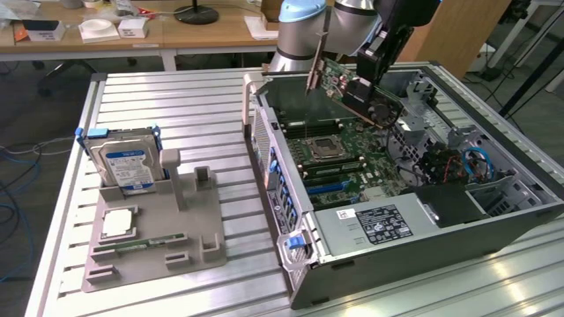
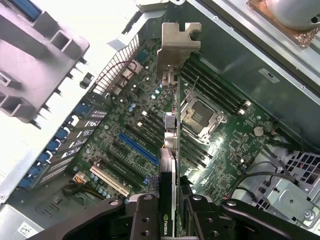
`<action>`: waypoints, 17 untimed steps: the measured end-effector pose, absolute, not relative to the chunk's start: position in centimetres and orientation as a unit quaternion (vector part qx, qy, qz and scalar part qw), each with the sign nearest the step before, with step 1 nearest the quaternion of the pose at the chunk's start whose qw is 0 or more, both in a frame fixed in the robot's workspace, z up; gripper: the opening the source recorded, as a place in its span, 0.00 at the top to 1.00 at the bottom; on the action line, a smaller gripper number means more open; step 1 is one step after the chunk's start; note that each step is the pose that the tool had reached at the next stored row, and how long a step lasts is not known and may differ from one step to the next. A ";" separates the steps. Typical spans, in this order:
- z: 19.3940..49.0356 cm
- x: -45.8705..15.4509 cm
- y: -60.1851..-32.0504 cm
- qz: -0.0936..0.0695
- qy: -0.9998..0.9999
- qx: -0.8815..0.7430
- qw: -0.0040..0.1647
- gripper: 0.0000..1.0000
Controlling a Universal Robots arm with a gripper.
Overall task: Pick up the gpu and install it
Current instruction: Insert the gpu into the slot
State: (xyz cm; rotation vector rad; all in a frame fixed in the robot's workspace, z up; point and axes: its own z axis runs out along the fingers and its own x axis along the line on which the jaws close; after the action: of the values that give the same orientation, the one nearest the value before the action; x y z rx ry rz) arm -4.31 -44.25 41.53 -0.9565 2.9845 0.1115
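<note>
The gpu (image 1: 345, 84) is a green card with a black cooler and a silver bracket at one end. It hangs tilted in the air over the open computer case (image 1: 370, 231), above the motherboard (image 1: 348, 165). My gripper (image 1: 377, 78) is shut on its black cooler end. In the wrist view the gpu (image 2: 172, 150) shows edge-on, its bracket (image 2: 178, 42) pointing away from me. My gripper (image 2: 170, 215) clamps it from both sides, with a dark finger (image 2: 142, 220) on each face. The card hangs over the memory slots, beside the processor socket.
A grey fixture tray (image 1: 189, 247) on the slatted table holds a silver hard drive (image 1: 129, 164), a processor (image 1: 119, 223) and a green memory stick (image 1: 145, 243). The case's walls, drive cage (image 1: 476, 198) and cables (image 1: 471, 165) ring the motherboard. A wooden desk (image 1: 203, 33) stands behind.
</note>
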 end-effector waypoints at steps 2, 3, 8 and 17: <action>41.5 -4.3 -44.2 0.036 0.951 -0.308 0.003 0.74; 41.5 -4.3 -44.2 0.036 0.950 -0.310 0.003 0.74; 41.5 -4.3 -44.2 0.036 0.947 -0.318 0.002 0.74; 41.5 -4.3 -44.2 0.036 0.942 -0.333 0.002 0.74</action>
State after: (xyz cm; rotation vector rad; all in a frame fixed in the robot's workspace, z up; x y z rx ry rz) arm -4.31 -44.25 41.53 -1.0450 2.9569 0.1118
